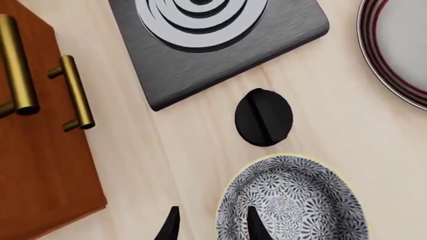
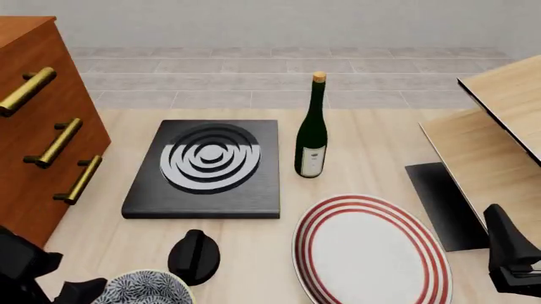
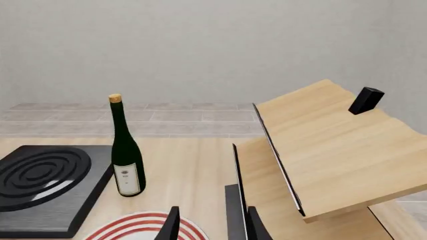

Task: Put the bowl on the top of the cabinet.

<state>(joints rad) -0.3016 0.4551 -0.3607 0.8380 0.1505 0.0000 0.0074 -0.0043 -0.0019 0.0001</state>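
- My left fingers (image 1: pixel 210 225) are spread, one tip inside the bowl (image 1: pixel 290 200) and one outside its rim, straddling the wall without clearly pressing it.
- The bowl sits on the tabletop (image 2: pixel 372 139) at the near left edge, just beside a black knob (image 2: pixel 194 254).
- The cabinet (image 2: pixel 38 126) stands at the far left, its brass handles (image 2: pixel 75 179) facing right; the bowl is not on it.
- A dark burner slab (image 2: pixel 207 168) lies beyond the knob, a wine bottle (image 2: pixel 312 130) upright to its right.
- A red-ringed plate (image 2: pixel 370 250) lies near centre-right.
- My right fingers (image 3: pixel 210 225) hang apart, holding nothing, to the right of the plate beside pale wood panels (image 3: pixel 327 150).
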